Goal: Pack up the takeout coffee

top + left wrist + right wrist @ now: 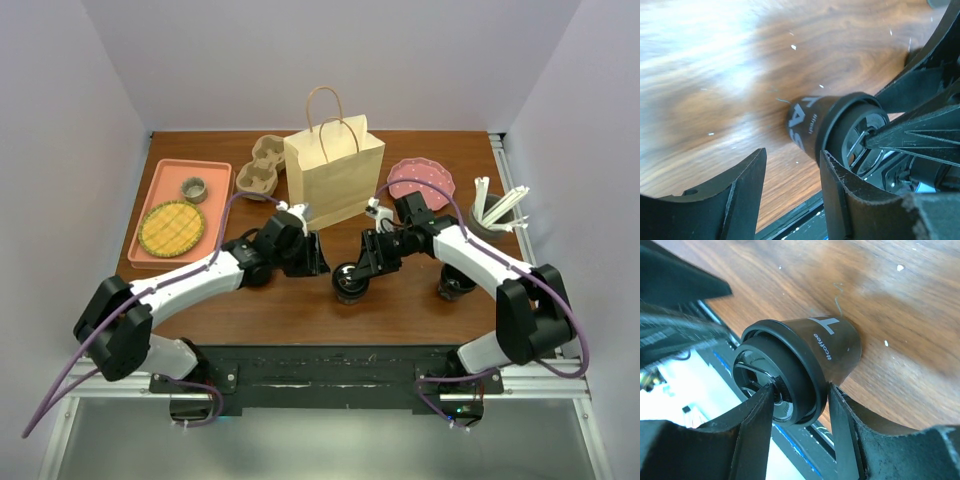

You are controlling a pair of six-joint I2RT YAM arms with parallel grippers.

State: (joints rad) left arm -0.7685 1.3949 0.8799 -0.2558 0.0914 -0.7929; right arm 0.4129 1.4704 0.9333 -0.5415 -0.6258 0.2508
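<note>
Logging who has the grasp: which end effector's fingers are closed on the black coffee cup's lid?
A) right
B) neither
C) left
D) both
B: in the right wrist view the right end effector has its fingers part open at the coffee cup's lid, while the left end effector stands open, short of the cup.

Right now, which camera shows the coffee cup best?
Right wrist: the coffee cup fills the frame, lettering readable, with the right end effector part open at its lidded end. Left wrist shows the lid and part of the side, partly hidden behind that end effector. Top external shows only a small dark shape.
</note>
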